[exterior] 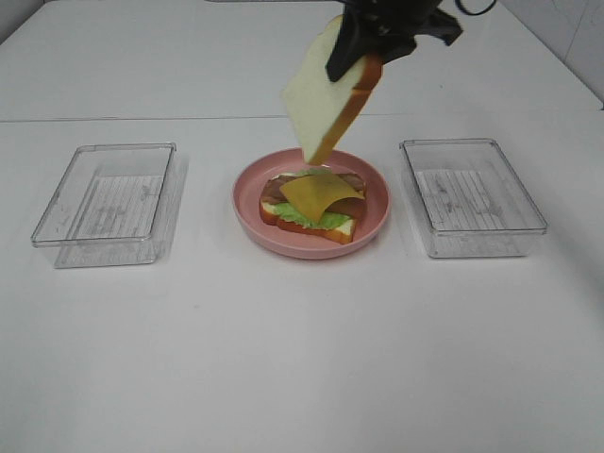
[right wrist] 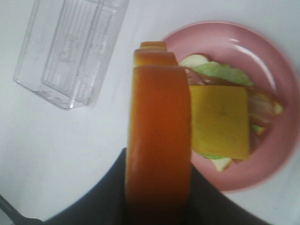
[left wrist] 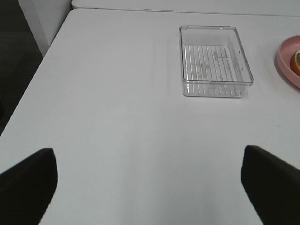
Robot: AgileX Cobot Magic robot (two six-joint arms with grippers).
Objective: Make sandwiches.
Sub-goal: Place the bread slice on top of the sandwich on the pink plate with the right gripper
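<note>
On the left, one clear tray sits alone on the surface, and the left pincer hangs released over bare surface. At centre, the right pincer grasps the top bread slice tilted above the stack on the pink plate. Dropped at this slant, it could land crooked, shove the cheese or slide off; the right tray stands apart.
</note>
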